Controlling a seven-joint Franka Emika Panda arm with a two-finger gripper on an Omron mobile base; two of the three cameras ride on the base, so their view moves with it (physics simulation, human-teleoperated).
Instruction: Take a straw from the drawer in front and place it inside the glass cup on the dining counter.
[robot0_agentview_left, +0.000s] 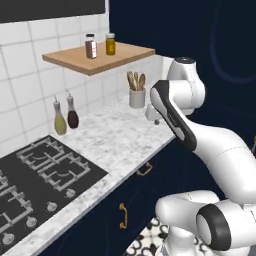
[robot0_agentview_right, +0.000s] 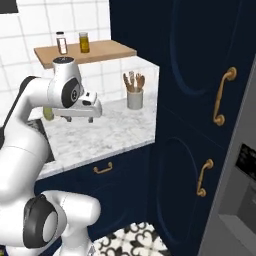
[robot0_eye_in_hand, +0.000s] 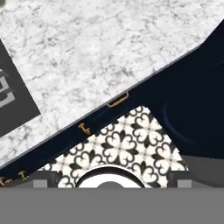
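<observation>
Marble worktop (robot0_agentview_left: 115, 137): is being taken as the landmark; it is running along the tiled wall and is ending against the tall navy cupboard (robot0_agentview_right: 200, 100).
Drawer (robot0_agentview_right: 107, 172): navy, is being seen shut just under the worktop's front edge; its small brass handle (robot0_agentview_right: 103, 168) is standing out from the front.
Drawer from above: the same handle is being shown at the worktop's edge in the hand view (robot0_eye_in_hand: 117, 99), with patterned floor tiles (robot0_eye_in_hand: 127, 142) below it.
Gripper (robot0_agentview_right: 78, 120): is being held above the worktop, near its front edge and apart from the surface; the fingers are being kept spread wide, and nothing is being held between them.
Hob (robot0_agentview_left: 35, 180): black, is being seen set into the worktop, at the end away from the cupboard.
Utensil pot (robot0_agentview_left: 137, 97): white, with wooden utensils, is standing at the back of the worktop beside the cupboard.
Bottles (robot0_agentview_left: 66, 116): two, one pale and one dark, are standing at the back of the worktop against the tiles.
Shelf (robot0_agentview_left: 100, 57): wooden, is being carried on the wall above the worktop; two jars (robot0_agentview_left: 100, 46) are standing on it.
Straw: cannot be told from these views.
</observation>
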